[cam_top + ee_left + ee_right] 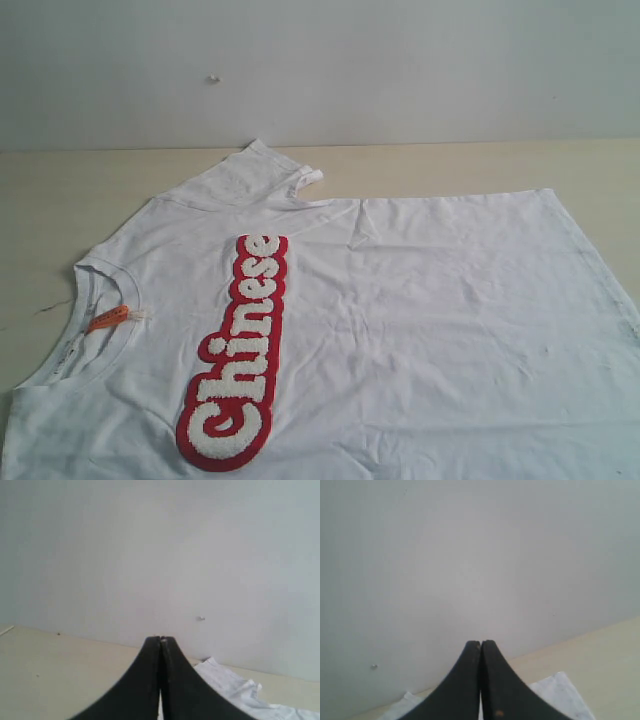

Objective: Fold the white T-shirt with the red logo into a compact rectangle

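Though seemingly flat, white T-shirt [420, 320] on table [60, 190].

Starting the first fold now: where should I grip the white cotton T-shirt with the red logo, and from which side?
Probably the far sleeve of the white cotton T-shirt, coming from above with the left gripper. It juts past the flat body, and its cuff is rucked up, offering a pinchable edge.

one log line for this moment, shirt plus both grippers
fold: not begun | white T-shirt: spread on table, unfolded | red logo: face up | left gripper: shut, empty | right gripper: shut, empty
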Robot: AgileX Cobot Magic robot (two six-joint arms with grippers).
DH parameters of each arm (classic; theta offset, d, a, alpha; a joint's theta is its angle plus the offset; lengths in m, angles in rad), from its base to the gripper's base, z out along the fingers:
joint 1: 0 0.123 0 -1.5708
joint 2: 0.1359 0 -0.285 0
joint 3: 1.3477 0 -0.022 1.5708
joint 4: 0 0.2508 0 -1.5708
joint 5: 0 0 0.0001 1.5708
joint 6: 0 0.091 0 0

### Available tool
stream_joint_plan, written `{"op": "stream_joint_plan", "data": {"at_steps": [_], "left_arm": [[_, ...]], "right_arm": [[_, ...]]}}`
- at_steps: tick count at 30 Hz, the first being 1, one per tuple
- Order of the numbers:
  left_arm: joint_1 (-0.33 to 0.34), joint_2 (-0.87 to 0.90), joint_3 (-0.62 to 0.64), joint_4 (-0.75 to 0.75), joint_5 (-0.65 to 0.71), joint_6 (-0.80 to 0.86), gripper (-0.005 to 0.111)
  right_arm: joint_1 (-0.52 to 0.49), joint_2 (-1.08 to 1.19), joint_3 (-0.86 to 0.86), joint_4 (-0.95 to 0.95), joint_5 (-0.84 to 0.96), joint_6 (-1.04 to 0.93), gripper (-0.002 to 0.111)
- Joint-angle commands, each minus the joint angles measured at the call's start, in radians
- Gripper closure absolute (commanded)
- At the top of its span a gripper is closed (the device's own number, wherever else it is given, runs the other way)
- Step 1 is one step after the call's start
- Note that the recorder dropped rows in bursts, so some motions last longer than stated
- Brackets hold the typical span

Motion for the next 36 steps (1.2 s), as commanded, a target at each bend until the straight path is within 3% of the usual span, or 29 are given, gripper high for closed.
{"op": "stream_joint_plan", "data": {"at_steps": [1,11,15,22,30,36], "left_arm": [[0.002,-0.006,0.003,-0.009,-0.015,-0.257,0.107],[-0.004,-0.006,0.003,-0.009,0.006,-0.637,0.107],[-0.046,-0.006,0.003,0.041,-0.121,-0.641,0.107],[-0.108,0.088,-0.14,0.201,0.082,-0.644,0.107],[-0.193,0.374,-0.318,0.203,0.134,-0.545,0.107],[-0.209,0.534,-0.399,0.203,0.238,-0.423,0.107]], "right_arm": [[-0.006,-0.006,0.005,-0.003,-0.014,0.13,0.108],[-0.006,-0.006,0.005,0.0,0.08,0.181,0.108],[-0.004,-0.006,0.005,-0.002,-0.001,0.179,0.108],[-0.004,-0.006,0.005,-0.002,-0.051,0.183,0.108],[-0.004,0.042,-0.084,-0.031,-0.051,0.172,0.108],[-0.004,0.149,-0.145,-0.125,-0.049,0.172,0.108]]}}
